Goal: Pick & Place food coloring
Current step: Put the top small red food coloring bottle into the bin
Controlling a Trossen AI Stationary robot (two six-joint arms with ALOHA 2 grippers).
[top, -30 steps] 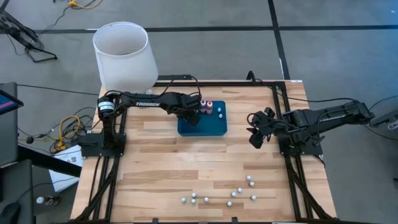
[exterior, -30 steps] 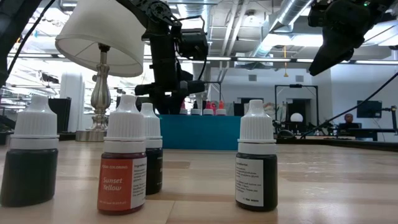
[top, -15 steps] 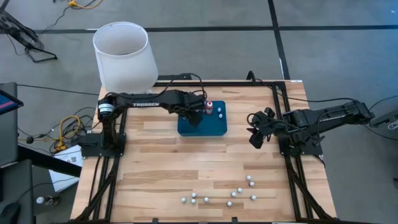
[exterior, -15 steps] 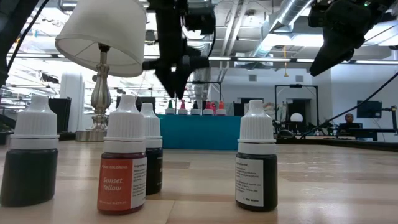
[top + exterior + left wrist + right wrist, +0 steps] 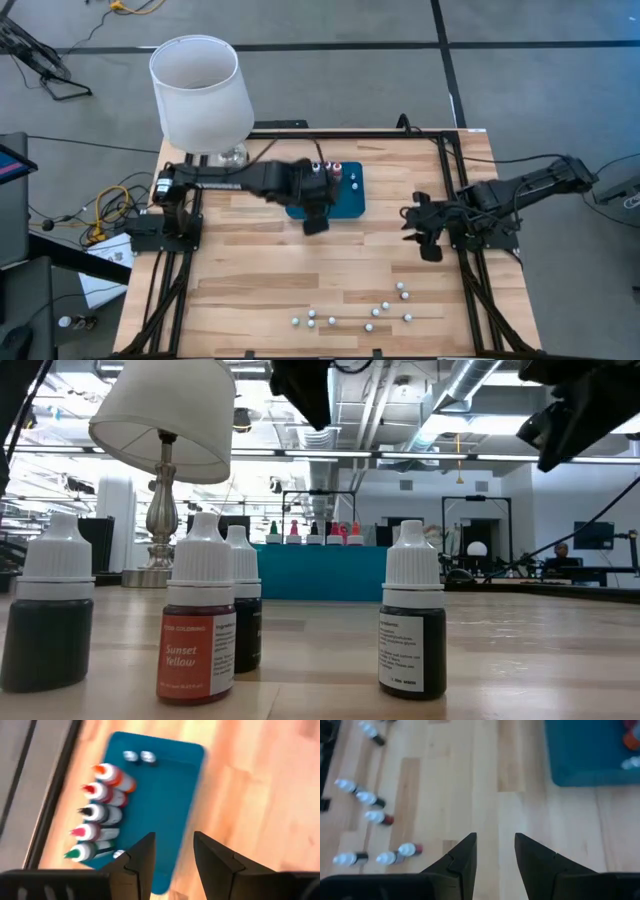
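Several food coloring bottles with coloured caps (image 5: pixel 100 815) stand upright in a row along the far edge of a teal tray (image 5: pixel 345 205). More white-capped bottles (image 5: pixel 360 312) stand on their bases near the table's front edge, close up in the low view (image 5: pixel 200 615). My left gripper (image 5: pixel 174 836) hangs open above the tray's near edge (image 5: pixel 313 222), nothing between its fingers. My right gripper (image 5: pixel 495 836) is open over bare wood at the table's right (image 5: pixel 428 245), also holding nothing.
A lamp with a white shade (image 5: pixel 200 90) stands at the table's far left corner, beside the left arm's base. Bare wood lies between the tray and the front row of bottles. Two small white-capped bottles stand on the tray's right part.
My left gripper has risen from the bottle row on the tray and drawn back toward the table's near edge, rolling as it went; the row stands uncovered. My right gripper has shifted a little toward the near edge and turned about its own axis.
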